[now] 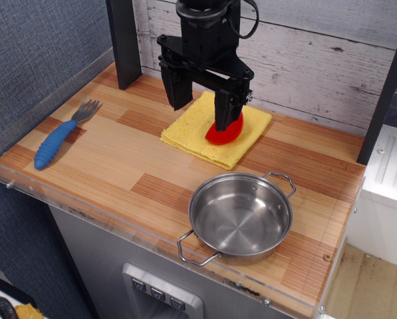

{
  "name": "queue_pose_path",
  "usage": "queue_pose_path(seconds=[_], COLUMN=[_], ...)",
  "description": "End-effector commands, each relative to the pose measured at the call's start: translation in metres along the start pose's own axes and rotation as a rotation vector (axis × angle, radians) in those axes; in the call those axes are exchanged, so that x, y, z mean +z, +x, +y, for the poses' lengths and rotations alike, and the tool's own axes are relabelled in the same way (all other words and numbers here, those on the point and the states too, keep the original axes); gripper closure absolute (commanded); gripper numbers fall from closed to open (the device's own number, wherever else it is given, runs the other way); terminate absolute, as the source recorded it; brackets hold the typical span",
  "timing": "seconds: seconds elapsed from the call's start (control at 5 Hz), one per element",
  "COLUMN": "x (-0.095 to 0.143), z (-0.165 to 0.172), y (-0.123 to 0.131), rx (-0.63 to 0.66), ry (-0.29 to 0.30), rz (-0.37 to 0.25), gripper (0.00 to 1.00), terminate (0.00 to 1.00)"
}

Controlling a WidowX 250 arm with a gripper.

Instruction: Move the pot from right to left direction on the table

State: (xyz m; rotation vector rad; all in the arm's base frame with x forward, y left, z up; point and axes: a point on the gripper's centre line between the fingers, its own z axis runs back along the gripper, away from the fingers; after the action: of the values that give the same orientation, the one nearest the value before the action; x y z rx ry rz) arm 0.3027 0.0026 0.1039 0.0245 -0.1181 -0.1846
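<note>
- The pot (241, 214) sits empty at the near right of the table (112, 156), handles pointing near-left and far-right
- The gripper (201, 106) hangs over the yellow cloth (189, 126) farther back, jaws spread apart
- A red object (226, 132), possibly touching the right finger, rests on the cloth
- Blue-handled fork (60, 136) lies far left

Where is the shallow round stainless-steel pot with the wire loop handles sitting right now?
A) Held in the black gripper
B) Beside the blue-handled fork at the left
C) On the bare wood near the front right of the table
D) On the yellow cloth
C: the shallow stainless-steel pot rests empty on the bare striped wood table, in front of the yellow cloth, apart from the black gripper.
</note>
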Motion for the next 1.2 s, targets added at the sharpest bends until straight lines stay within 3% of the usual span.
queue_pose_path(seconds=[0.0,0.2,0.4,1.0], x=[0.000,-0.010,-0.020,-0.057], z=[0.000,-0.018,-0.032,-0.033], y=[0.000,-0.022,-0.039,-0.047], rx=[0.000,-0.014,-0.049,-0.095], ry=[0.000,0.023,0.029,0.031], rz=[0.000,0.061,0.065,0.090], gripper=[0.00,0.00,0.00,0.00], terminate=[0.00,0.00,0.00,0.00])
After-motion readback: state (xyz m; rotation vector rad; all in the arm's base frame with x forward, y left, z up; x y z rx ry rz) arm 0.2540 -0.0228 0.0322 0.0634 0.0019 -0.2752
